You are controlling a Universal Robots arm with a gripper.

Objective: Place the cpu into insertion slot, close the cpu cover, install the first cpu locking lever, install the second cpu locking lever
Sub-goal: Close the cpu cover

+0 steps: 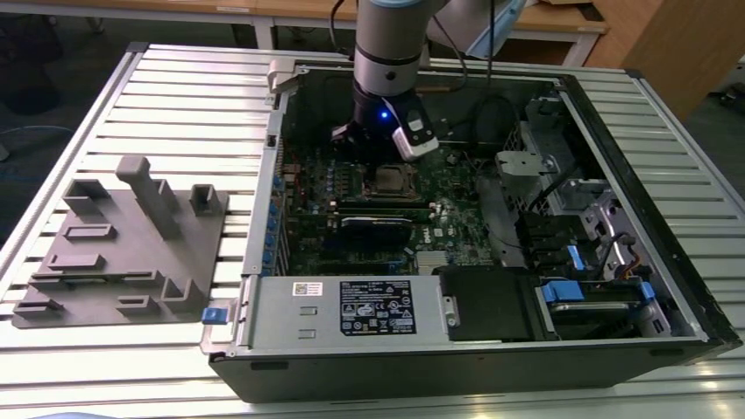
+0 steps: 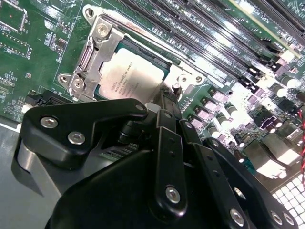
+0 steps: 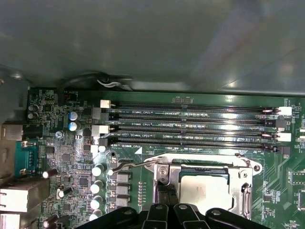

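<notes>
**Cpu seated, cover down: the work stands at the levers**

In both wrist views the gripper point(image 3: 167, 196) hangs low at the edge of the socket. Its fingers point(image 2: 167, 109) look drawn narrow, almost together, with nothing between them.

Just beyond the tips, the cpu point(image 2: 128, 78) lies flat in the slot point(image 1: 386, 180), and the cover point(image 2: 97, 50) is folded down around its metal top. The first two steps look done, so I judge a locking lever to be the step in hand.

In the first wrist view one lever point(image 3: 128, 164) runs along the far side of the cover, its hooked end sticking out past the corner. I cannot tell whether it is caught under its catch.

Latching a lever calls for a sideways-and-down push on the thin wire handle. The push must stay clear of the cover and of the small capacitors just beside it.

Farther off are the memory slots point(image 3: 190, 126) and the rest of the board point(image 2: 28, 57). Around them stands the open case point(image 1: 489, 371), lying on the slatted bench point(image 1: 174, 105).
</notes>
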